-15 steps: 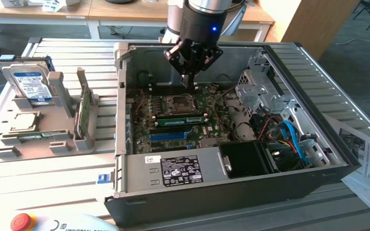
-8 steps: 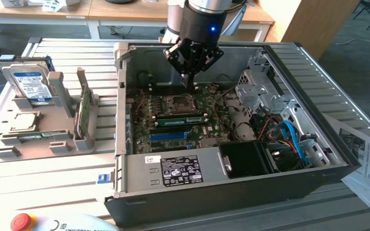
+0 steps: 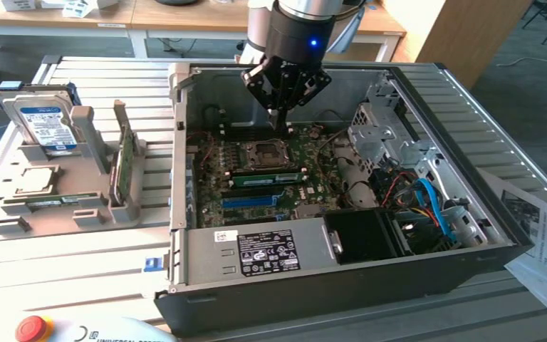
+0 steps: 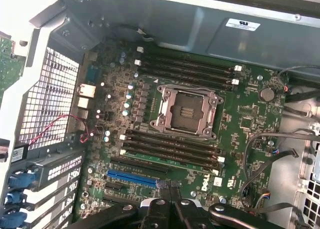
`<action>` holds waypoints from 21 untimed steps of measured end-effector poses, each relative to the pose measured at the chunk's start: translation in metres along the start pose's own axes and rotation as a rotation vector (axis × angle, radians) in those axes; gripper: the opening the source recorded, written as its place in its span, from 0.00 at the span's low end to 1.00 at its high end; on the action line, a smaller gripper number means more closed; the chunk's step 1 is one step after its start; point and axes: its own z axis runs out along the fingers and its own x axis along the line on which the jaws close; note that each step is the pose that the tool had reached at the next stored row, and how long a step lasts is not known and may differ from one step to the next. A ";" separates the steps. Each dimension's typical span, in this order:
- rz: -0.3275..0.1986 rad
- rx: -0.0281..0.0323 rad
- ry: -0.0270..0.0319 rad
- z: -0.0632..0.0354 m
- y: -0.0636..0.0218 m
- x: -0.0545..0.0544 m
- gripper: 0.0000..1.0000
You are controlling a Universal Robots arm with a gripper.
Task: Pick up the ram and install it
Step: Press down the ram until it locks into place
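The gripper [image 3: 280, 125] hung inside the open computer case [image 3: 464, 235], over the far part of the motherboard [image 3: 304, 149] just beyond the CPU socket [image 3: 259, 152]. Its two fingers were pressed together into a single narrow tip and nothing was held between them. In the wrist view the gripper [image 4: 169, 187] showed the same, its dark fingers closed against each other above the board near the blue slot [image 4: 131, 178].

The ram [image 3: 268, 178], a long narrow green stick, sat upright in one of the memory slots on the near side of the CPU socket, parallel to the black slots beside it. In the wrist view the ram [image 4: 172, 162] appeared as a thin green strip among those slots, apart from the gripper. Whether its end latches were fully closed could not be told.

The case lay on its side on the slatted tabletop [image 3: 83, 285]. Towards the exterior view's left stood a grey holder tray [image 3: 8, 214] carrying a hard drive [image 3: 43, 120] on edge, a larger green card [image 3: 124, 165] standing on edge, and another thin green stick [image 3: 60, 201] standing on its long edge.
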 end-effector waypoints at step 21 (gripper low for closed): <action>0.069 0.0049 -0.0282 0.0000 0.0000 0.000 0.11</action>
